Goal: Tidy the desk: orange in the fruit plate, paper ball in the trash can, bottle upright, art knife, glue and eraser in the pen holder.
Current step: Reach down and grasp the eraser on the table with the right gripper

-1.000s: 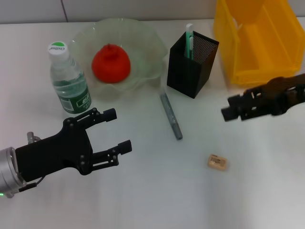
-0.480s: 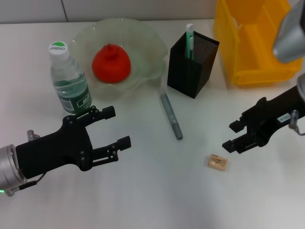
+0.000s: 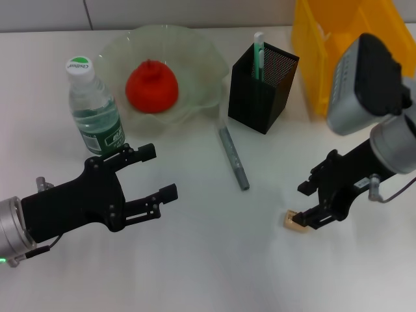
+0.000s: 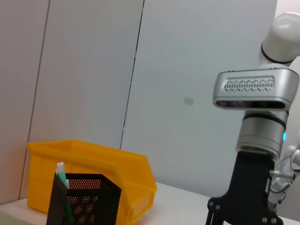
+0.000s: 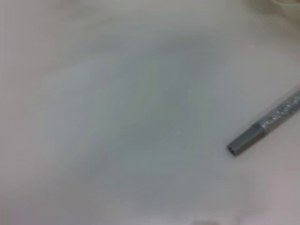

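Observation:
The orange lies in the glass fruit plate. The bottle stands upright to the plate's left. The black mesh pen holder holds a green-white glue stick; it also shows in the left wrist view. The grey art knife lies on the table in front of the holder, and its end shows in the right wrist view. The tan eraser lies at the front right. My right gripper is open, low over the table, its near fingertip right beside the eraser. My left gripper is open and empty at the front left. No paper ball is in view.
The yellow bin stands at the back right, behind my right arm. The bin and the right arm also show in the left wrist view. The white table runs across the front.
My right gripper has moved from beside the yellow bin down and toward the front, to the eraser. My left gripper has hardly moved.

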You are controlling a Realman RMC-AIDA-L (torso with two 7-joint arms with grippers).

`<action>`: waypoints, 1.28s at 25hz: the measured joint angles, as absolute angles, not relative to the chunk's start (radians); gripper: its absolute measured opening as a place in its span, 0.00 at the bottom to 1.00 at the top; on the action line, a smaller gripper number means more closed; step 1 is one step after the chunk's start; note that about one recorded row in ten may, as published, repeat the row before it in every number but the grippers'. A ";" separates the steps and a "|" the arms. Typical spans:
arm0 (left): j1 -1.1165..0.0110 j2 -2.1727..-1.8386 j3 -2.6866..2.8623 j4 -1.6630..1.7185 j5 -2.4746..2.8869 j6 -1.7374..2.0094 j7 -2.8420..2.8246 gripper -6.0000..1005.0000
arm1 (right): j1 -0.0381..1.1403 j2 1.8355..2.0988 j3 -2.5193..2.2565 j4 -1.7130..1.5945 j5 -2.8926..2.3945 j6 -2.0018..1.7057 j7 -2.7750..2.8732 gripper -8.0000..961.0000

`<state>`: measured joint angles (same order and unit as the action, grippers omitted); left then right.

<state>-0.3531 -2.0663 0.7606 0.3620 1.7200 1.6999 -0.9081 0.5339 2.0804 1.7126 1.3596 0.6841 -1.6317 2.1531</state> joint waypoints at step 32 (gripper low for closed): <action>-0.351 -2.065 0.761 0.362 1.721 1.698 -0.908 0.83 | 0.475 2.085 1.547 1.359 0.644 -1.498 2.152 0.47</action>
